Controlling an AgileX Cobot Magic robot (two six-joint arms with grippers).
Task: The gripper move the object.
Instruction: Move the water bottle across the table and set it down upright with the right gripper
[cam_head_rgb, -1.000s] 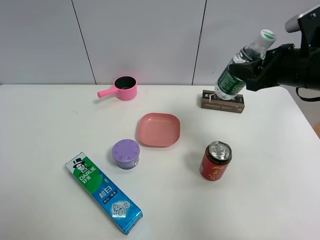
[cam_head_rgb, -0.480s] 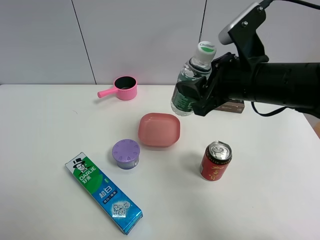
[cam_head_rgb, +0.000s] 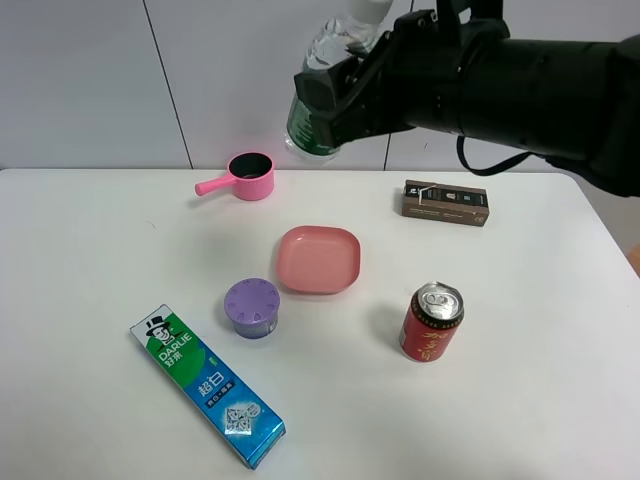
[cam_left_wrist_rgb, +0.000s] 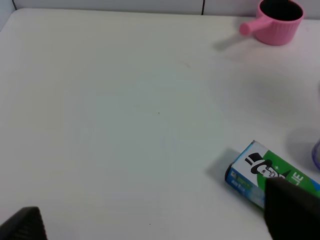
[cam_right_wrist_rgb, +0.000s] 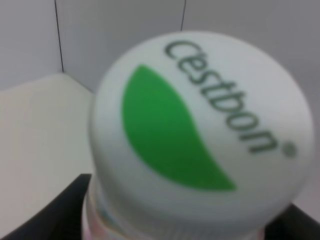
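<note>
My right gripper (cam_head_rgb: 338, 98) is shut on the clear water bottle (cam_head_rgb: 322, 58), which has a green label. It holds the bottle tilted, high above the back of the table, just right of the pink pot. In the right wrist view the white-green cap (cam_right_wrist_rgb: 200, 130) fills the picture, with dark jaw parts on either side below it. My left gripper (cam_left_wrist_rgb: 157, 220) is open and empty over the bare white table (cam_left_wrist_rgb: 110, 115); only its dark fingertips (cam_left_wrist_rgb: 292, 212) show at the picture's corners. It is out of the exterior view.
On the table are a pink pot (cam_head_rgb: 250, 176), a pink dish (cam_head_rgb: 318, 260), a purple lidded tub (cam_head_rgb: 252, 307), a red can (cam_head_rgb: 432, 322), a toothpaste box (cam_head_rgb: 207, 386) and a brown box (cam_head_rgb: 445, 202). The left wrist view shows the toothpaste box (cam_left_wrist_rgb: 270, 172) and the pot (cam_left_wrist_rgb: 277, 15).
My right arm has carried the bottle left and upward, from above the brown box, past the pink dish, to near the pink pot. Nothing on the table has moved.
</note>
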